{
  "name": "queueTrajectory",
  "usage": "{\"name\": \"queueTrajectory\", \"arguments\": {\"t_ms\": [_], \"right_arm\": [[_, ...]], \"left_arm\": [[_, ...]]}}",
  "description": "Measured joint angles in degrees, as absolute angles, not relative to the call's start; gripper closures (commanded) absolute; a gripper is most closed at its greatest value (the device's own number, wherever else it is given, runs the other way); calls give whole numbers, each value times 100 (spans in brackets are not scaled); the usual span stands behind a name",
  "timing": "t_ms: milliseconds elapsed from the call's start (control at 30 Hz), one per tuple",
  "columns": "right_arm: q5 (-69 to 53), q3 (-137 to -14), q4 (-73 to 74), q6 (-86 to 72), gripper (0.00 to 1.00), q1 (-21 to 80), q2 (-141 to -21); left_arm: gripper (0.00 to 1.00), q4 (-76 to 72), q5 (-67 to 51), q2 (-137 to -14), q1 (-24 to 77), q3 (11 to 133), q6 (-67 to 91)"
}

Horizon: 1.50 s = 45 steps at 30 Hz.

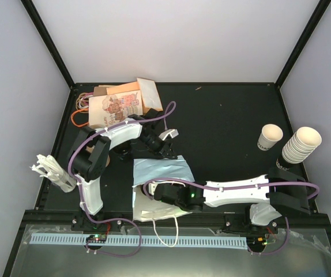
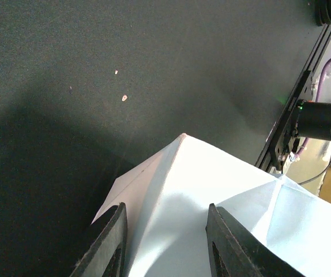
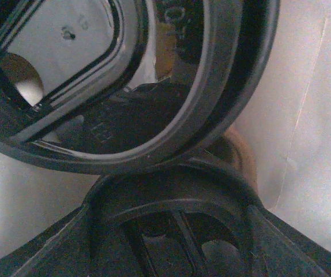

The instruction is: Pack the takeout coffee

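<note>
A pale blue and white paper bag [image 1: 162, 170] lies mid-table with its mouth toward my right arm. My right gripper [image 1: 161, 193] reaches into it. In the right wrist view the takeout coffee shows as a black round lid [image 3: 171, 202], spanning the gap between both fingers of my right gripper [image 3: 171, 236]. A second black lid [image 3: 211, 98] stands tilted just beyond it, against the bag's white wall [image 3: 309, 115]. My left gripper [image 1: 166, 145] sits at the bag's far edge. Its jaws [image 2: 165, 231] stand apart astride a raised fold of the bag [image 2: 211, 184].
A single lidless cream cup [image 1: 269, 137] and a stack of cream cups [image 1: 301, 145] stand at the right. Printed paper bags with orange handles [image 1: 119, 107] lie at the back left. A white bundle [image 1: 53, 170] sits at the left edge. Something brown [image 3: 237, 156] shows behind the lids.
</note>
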<state>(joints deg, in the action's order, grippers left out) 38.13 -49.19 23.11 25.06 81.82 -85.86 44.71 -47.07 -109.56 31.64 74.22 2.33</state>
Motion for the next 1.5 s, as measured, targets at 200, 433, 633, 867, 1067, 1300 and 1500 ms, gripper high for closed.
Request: {"name": "queueTrajectory", "arguments": {"t_ms": [200,433,633,867,1067,1300,1500], "right_arm": [[3806,-4899,2294,2510,44,8180,-8565],[3752,-4810,2198,2547,44,8160,-8486],[3750,-4805,2191,2550,44,8160,-8477],[3686,-4805,2283,2543,43,8123,-8388],[3610,-4805,2453,2536,41,8117,-8285],[3511,-4803,2589,2536,39,8101,-8178],[3444,-4729,2598,2545,38,8090,-8066]], "left_arm": [[60,4460,-4694,-10945,3170,7411,235],[60,4458,-4641,-10919,3199,7411,235],[60,4456,-4615,-10912,3212,7411,237],[60,4460,-4606,-10912,3229,7430,283],[60,4462,-4563,-10912,3317,7459,316],[60,4469,-4558,-10912,3354,7465,327],[59,4471,-4558,-10912,3387,7474,360]]}}
